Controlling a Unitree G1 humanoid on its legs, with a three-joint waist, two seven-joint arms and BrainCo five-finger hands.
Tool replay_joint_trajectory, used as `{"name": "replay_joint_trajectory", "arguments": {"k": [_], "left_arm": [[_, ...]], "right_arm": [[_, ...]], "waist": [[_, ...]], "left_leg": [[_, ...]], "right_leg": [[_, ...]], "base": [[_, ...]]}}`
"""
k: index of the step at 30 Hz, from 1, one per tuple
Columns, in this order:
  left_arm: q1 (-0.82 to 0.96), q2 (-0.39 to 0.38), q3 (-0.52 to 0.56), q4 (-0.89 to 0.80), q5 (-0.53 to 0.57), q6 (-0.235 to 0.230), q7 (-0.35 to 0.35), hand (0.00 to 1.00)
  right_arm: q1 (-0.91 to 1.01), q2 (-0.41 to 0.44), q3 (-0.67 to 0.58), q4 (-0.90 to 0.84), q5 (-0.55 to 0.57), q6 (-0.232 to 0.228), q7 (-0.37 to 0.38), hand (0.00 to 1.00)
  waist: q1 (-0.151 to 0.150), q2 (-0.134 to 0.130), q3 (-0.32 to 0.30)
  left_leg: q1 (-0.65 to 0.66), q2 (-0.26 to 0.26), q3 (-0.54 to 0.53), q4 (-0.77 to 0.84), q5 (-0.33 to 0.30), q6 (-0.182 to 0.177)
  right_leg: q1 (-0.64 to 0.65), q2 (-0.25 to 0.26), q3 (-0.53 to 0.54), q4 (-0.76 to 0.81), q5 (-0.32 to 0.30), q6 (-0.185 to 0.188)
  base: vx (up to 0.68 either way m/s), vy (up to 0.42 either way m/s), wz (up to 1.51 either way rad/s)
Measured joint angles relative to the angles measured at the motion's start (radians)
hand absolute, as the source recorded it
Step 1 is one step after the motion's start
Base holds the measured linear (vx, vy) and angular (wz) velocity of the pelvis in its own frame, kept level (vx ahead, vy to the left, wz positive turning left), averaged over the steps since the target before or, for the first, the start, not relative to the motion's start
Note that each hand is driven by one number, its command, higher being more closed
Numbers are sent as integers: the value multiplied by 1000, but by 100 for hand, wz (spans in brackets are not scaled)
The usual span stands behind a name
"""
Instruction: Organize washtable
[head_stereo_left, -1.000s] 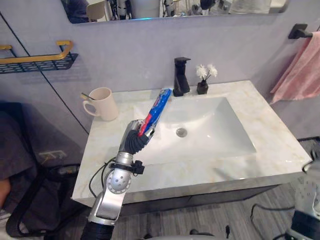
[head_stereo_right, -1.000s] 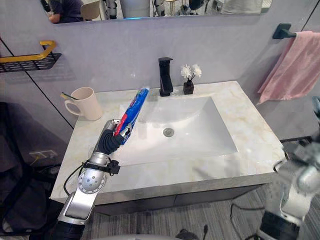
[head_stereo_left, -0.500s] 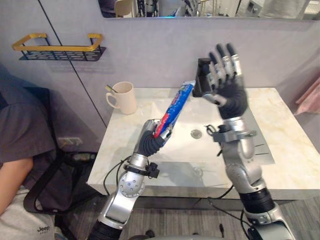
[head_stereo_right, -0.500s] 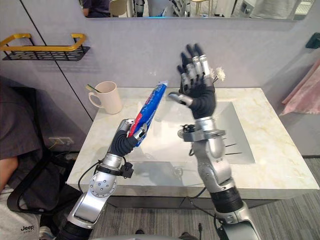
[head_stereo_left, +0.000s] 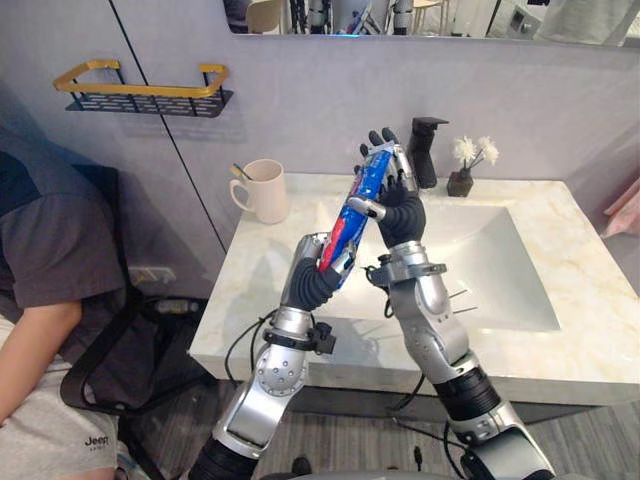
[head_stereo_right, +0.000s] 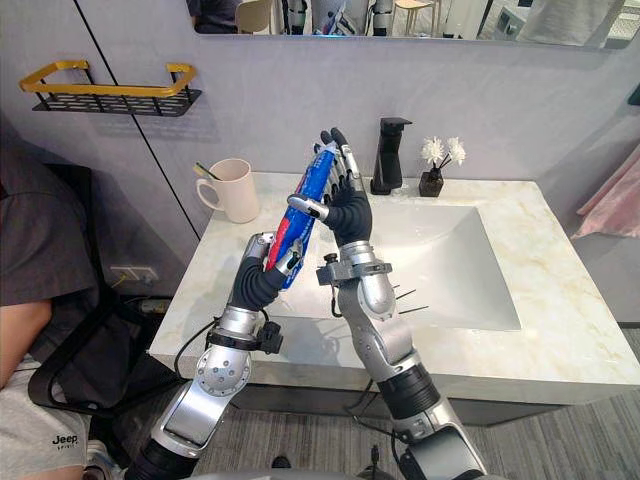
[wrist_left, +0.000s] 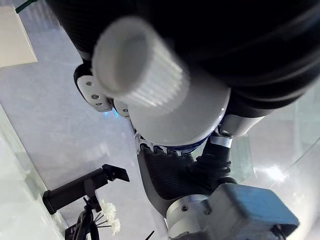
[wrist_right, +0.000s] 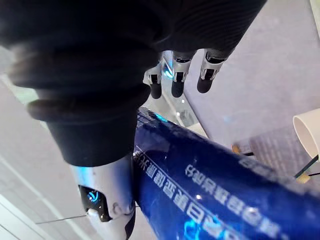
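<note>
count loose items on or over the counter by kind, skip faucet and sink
toothpaste tube: 1, gripped by left hand, right hand against it
mug: 1
thin handle standing in the mug, likely a toothbrush: 1
small vase of white flowers: 1
Total: 4

2 head views look down on 1 washtable (head_stereo_left: 590, 325); wrist views sit close against the tube (wrist_right: 200, 185).

The left hand (head_stereo_left: 322, 268) curls round the lower end of a blue-and-red plastic toothpaste tube (head_stereo_left: 348, 222) pointing toward 1 o'clock. The right hand (head_stereo_left: 398, 208) rests straight fingers against its upper end from 3 o'clock.
</note>
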Motion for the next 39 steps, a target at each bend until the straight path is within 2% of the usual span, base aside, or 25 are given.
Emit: {"name": "replay_joint_trajectory", "arguments": {"k": [1,5,8,10,14,17,25,26,35,39], "left_arm": [[0,0,-4,6,3,2,4,100],[0,0,-21,19,13,10,20,100],[0,0,-30,43,13,12,20,100],[0,3,-44,48,15,12,17,100],[-6,23,-70,50,27,12,16,100],[-52,81,-85,76,59,12,0,100],[-80,120,-104,77,70,12,-9,100],[-80,120,-103,77,76,12,-10,100],[-82,121,-103,77,87,11,-50,100],[-82,121,-103,77,96,9,-52,100]], "right_arm": [[0,4,11,15,1,-3,-1,100],[1,4,25,41,20,-10,3,100],[3,1,41,64,90,-11,21,100],[3,-9,57,89,206,-12,70,100],[4,-33,89,112,362,-12,138,100],[6,-58,100,123,472,-9,178,100],[7,-81,110,123,525,-11,217,100],[7,-86,111,122,524,-11,222,0],[46,-91,104,119,501,-12,238,0],[55,-89,93,117,442,-13,212,0]], "waist": [[0,0,0],[-1,-1,-1],[-4,-1,-1],[-4,-3,-2],[-4,-13,-10],[-4,-21,-15],[-10,-29,-21],[-11,-29,-21],[-16,-29,-21],[-24,-29,-21]], "left_leg": [[0,0,-1,0,0,0],[-1,0,-1,0,1,0],[-1,-1,-2,0,3,0],[-2,-1,-3,0,3,0],[-4,-2,-5,0,4,0],[-7,-2,-10,0,6,1],[-10,-3,-17,0,7,1],[-10,-4,-18,0,7,1],[-11,-4,-19,0,7,1],[-11,-4,-19,0,7,1]], "right_leg": [[0,0,-1,0,0,0],[0,0,-2,-1,0,0],[0,0,-2,0,0,0],[0,0,-3,0,0,0],[-1,0,-5,0,0,0],[-1,-1,-10,0,0,0],[-1,-2,-18,0,0,0],[-1,-2,-19,-1,0,0],[0,-1,-21,-1,0,0],[0,-1,-21,-1,0,0]], "base": [[0,0,0],[0,0,0],[0,0,0],[0,0,0],[0,0,0],[-14,-12,4],[-4,-4,2],[0,0,0],[0,0,0],[0,0,0]]}}
